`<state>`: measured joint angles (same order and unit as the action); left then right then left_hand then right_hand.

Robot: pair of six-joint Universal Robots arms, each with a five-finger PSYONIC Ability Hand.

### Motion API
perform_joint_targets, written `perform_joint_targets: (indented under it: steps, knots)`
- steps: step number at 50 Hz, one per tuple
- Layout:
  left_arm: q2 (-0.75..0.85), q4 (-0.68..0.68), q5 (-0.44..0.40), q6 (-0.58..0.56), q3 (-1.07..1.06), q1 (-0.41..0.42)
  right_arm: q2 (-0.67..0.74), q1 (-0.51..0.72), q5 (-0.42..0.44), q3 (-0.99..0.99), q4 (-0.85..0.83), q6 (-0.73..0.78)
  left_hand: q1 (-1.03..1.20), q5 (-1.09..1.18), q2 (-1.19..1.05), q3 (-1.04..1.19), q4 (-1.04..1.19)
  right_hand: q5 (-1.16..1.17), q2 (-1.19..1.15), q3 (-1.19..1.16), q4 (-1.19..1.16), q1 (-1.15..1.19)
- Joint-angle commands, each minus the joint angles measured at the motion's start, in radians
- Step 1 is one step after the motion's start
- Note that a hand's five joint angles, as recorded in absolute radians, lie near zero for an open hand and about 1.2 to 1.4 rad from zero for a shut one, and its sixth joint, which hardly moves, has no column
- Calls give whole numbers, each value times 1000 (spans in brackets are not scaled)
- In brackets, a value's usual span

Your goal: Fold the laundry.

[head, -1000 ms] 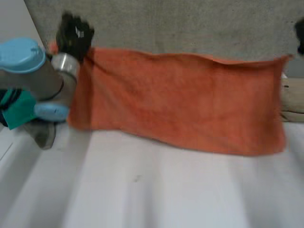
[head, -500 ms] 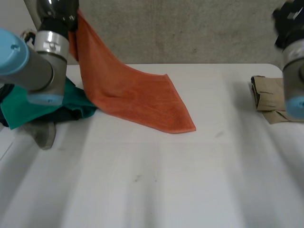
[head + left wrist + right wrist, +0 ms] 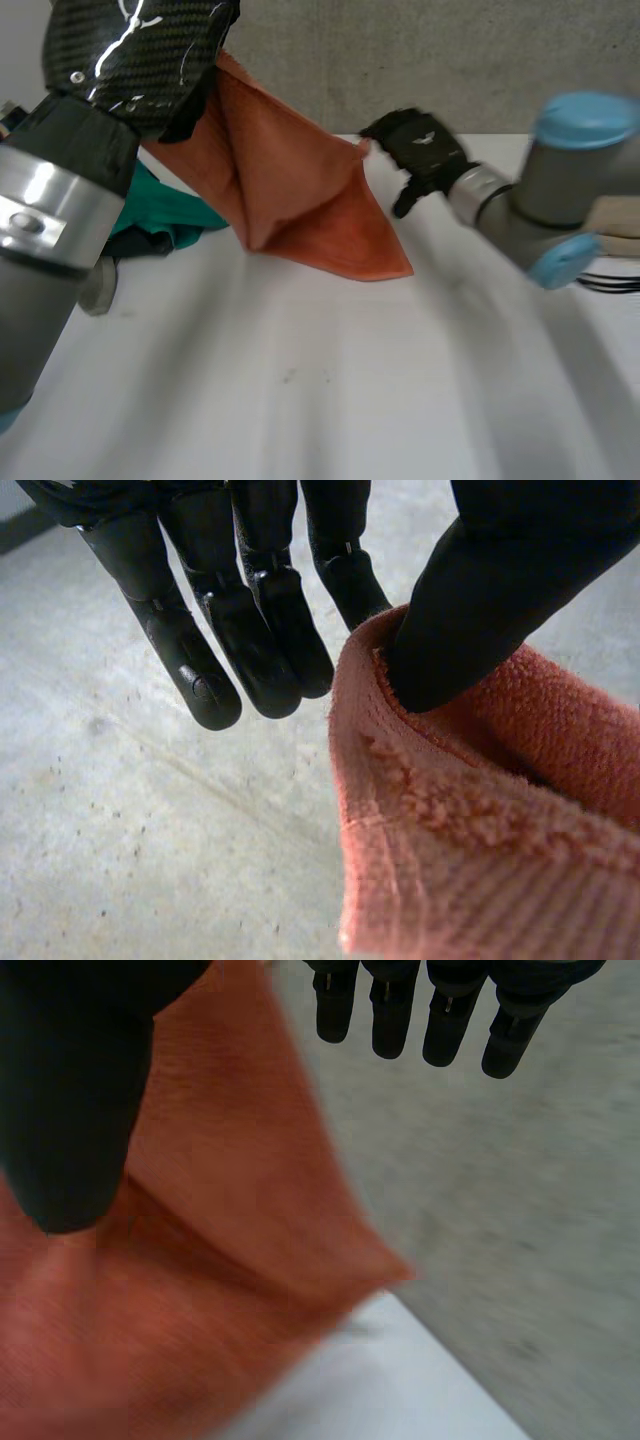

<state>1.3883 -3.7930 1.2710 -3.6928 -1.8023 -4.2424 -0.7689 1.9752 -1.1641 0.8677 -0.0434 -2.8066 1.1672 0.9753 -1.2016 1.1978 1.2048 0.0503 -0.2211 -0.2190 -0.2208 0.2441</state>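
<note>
Hanging pinched in the left hand, an orange terry towel trails onto the white table while the right hand hovers slack-fingered beside its corner.

No words, numbers or labels can be read anywhere on the scene, only a small white logo shows on the back of the right hand. The orange towel is plain terry cloth with no tag showing. The dark woven casing on the left arm carries a few thin white marks, but they form no letters or figures that can be made out.
</note>
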Motion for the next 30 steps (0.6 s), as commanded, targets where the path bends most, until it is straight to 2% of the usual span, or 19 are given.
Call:
perform_joint_targets:
  steps: [1, 3, 5, 6, 9, 10, 13, 15, 17, 21, 24, 30]
  knots:
    - [-107, 27, 1, -1, -84, 39, 204, 126, -17, -139, -9, -2, 229, 246, -195, 198, 191, -50, 47, 44, 46, -70]
    - [-124, 33, 1, -1, -95, 39, 249, 142, -28, -174, -10, -4, 229, 246, -195, 198, 191, 237, -241, -243, -241, 218]
    - [-138, 41, 1, -1, -107, 39, 270, 146, -38, -199, -12, -2, 229, 246, -195, 198, 191, 846, -850, -852, -850, 827]
    - [-140, 41, 1, -1, -111, 39, 273, 145, -75, -219, -27, 7, 229, 246, -195, 198, 191, 1168, -1172, -1174, -1172, 1149]
    - [-132, 41, 1, -4, -112, 35, 244, 133, -195, -217, -65, 21, 229, 246, -195, 198, 191, 1171, -1175, -1177, -1175, 1152]
    - [-130, 41, 1, -4, -111, 29, 179, 126, -283, -198, -76, 51, 229, 246, -195, 198, 191, 1171, -1175, -1177, -1175, 1152]
    - [-121, 45, 5, -9, -106, 6, 48, 97, -373, -132, -85, 113, 229, 246, -195, 198, 191, 1171, -1175, -1177, -1175, 1152]
    - [-108, 45, 5, -16, -104, -17, -93, 36, -362, -27, -76, 188, 229, 246, -195, 198, 191, 1171, -1175, -1177, -1175, 1152]
    - [-65, 47, 5, -36, -97, -71, -221, -10, -309, 87, -78, 272, 229, 246, -195, 198, 191, 1171, -1175, -1177, -1175, 1152]
    - [15, 44, 5, -45, -83, -126, -397, -35, -246, 272, -76, 355, 229, 246, -195, 198, 191, 1171, -1175, -1177, -1175, 1152]
    - [115, 41, 5, -45, -71, -145, -452, -38, -232, 377, -72, 361, 229, 246, -195, 198, 191, 1171, -1175, -1177, -1175, 1152]
    - [296, 44, 16, -47, -55, -134, -408, -29, -217, 508, -76, 366, 229, 246, -195, 198, 191, 1171, -1175, -1177, -1175, 1152]
